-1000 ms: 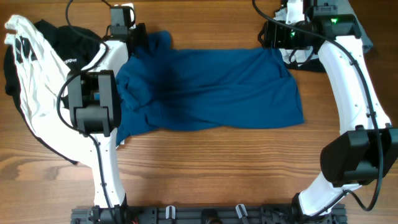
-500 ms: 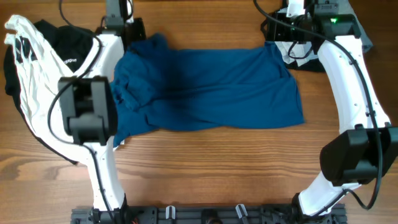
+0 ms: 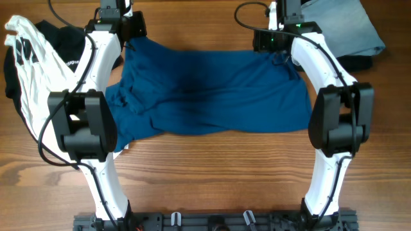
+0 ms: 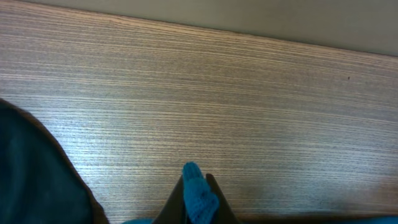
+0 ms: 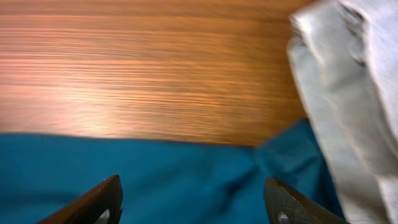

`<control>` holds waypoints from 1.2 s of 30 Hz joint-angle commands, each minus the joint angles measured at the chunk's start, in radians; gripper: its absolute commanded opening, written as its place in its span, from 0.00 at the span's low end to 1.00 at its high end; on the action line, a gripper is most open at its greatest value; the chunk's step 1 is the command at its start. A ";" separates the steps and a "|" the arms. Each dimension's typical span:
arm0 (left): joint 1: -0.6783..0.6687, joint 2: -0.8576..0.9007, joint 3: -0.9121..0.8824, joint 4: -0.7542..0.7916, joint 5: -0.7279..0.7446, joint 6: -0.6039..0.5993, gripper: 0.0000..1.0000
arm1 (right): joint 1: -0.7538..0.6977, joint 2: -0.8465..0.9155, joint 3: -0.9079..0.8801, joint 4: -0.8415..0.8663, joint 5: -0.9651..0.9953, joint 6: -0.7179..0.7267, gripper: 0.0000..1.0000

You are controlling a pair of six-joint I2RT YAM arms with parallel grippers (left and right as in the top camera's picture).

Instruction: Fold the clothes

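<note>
Across the middle of the overhead frame we see the blue shirt spread out; at its upper-left corner the left gripper pinches a tuft, at upper right the right gripper gapes unladen over the edge. Next, we judge, it must clamp before folding
</note>
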State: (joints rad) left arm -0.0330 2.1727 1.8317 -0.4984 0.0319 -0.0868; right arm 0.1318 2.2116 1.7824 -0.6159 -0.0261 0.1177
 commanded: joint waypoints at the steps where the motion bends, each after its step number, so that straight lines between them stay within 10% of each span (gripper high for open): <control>1: -0.004 -0.002 0.002 0.005 0.000 0.002 0.04 | -0.001 0.039 -0.005 -0.006 0.164 0.130 0.75; 16: -0.004 -0.002 0.002 -0.002 -0.003 0.005 0.04 | -0.006 0.089 -0.005 0.053 0.293 0.252 0.73; 31: -0.004 0.000 0.002 0.000 -0.003 0.005 0.04 | -0.046 0.130 -0.005 0.083 0.234 0.249 0.49; 36: -0.004 0.000 0.002 0.000 -0.004 0.005 0.04 | -0.046 0.132 -0.004 0.077 0.235 0.250 0.17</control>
State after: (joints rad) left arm -0.0330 2.1727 1.8317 -0.5011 0.0315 -0.0868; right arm 0.0925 2.3207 1.7824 -0.5381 0.2173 0.3687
